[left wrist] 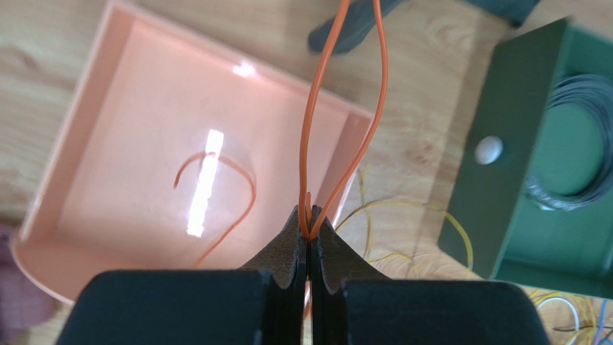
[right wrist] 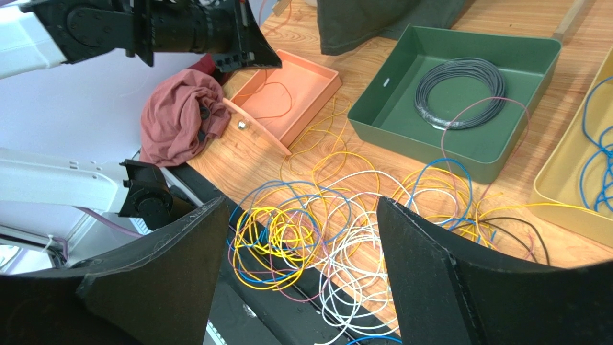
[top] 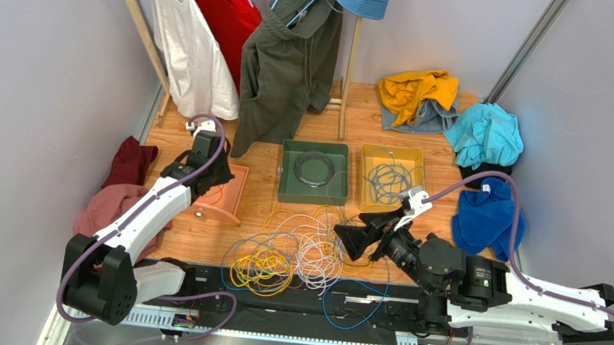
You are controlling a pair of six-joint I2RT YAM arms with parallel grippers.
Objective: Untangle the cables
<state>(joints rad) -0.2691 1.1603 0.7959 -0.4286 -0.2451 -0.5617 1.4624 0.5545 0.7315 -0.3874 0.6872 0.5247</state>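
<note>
The cables lie in a loose tangle of yellow, blue, white and pinkish loops on the wood by the near edge, and the same cables show in the right wrist view. My left gripper hangs over the salmon tray. That left gripper is shut on a thin orange cable, whose two strands run away from the tips. Another stretch of orange cable lies in the salmon tray. My right gripper is open above the tangle's right side. Nothing sits between the right gripper fingers.
A green tray holds a grey coil. A yellow tray holds blue cables. Clothes hang on a rack at the back. Cloth piles lie at right and left.
</note>
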